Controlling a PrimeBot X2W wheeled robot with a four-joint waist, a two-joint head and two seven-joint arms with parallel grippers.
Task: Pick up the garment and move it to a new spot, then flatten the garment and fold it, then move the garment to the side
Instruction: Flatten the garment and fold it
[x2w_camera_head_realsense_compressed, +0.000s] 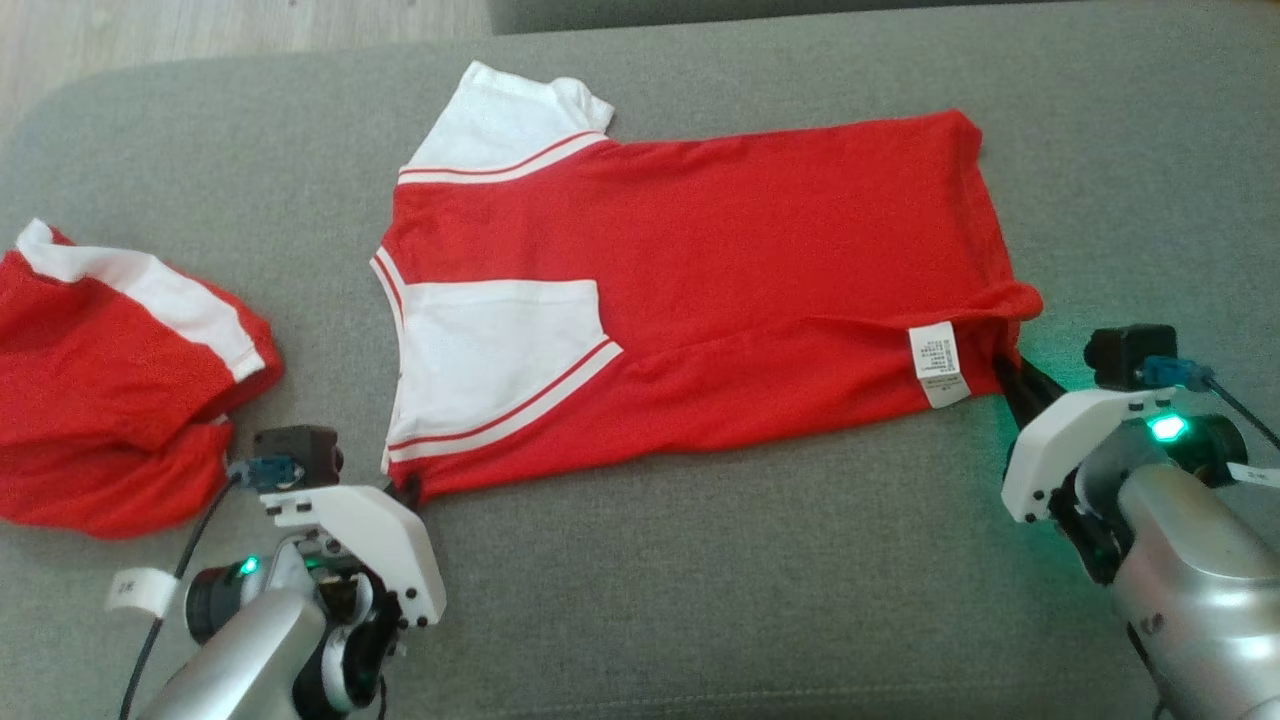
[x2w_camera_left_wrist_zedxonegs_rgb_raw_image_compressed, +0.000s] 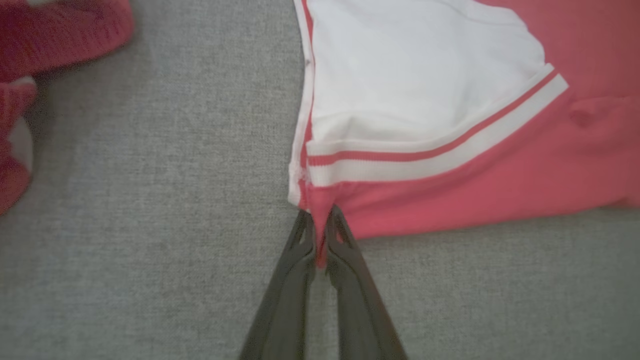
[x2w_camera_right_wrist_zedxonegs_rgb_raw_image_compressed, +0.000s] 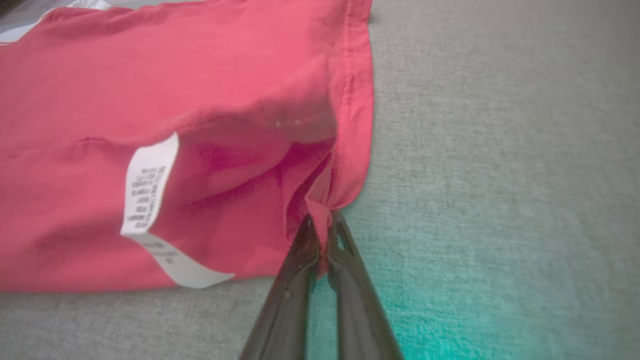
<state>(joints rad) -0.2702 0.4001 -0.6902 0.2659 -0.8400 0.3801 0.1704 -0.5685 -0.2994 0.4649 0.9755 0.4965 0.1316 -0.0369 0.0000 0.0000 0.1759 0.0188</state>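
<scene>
A: Garment?
B: One red-and-white shirt (x2w_camera_head_realsense_compressed: 700, 290), mostly flat on the grey couch cushion (x2w_camera_head_realsense_compressed: 700, 560), care label (x2w_camera_head_realsense_compressed: 938, 362) showing.
A: Grippers?
B: Two. Right gripper (x2w_camera_right_wrist_zedxonegs_rgb_raw_image_compressed: 322, 240) pinches the hem corner just beside the label. Left gripper (x2w_camera_left_wrist_zedxonegs_rgb_raw_image_compressed: 320, 245) pinches the near corner at the end far from the label. Both sets of fingers are clamped on cloth, probably to pull the shirt straight and flat.
A: Else?
B: One more red garment (x2w_camera_head_realsense_compressed: 110, 390), heaped, well apart from the label, past the left gripper.

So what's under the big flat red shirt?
The red shirt lies on the grey cushion, which shows all around it. Its near corners are pinched by the left gripper and right gripper. Anything beneath the cloth is covered, so I cannot tell.
</scene>
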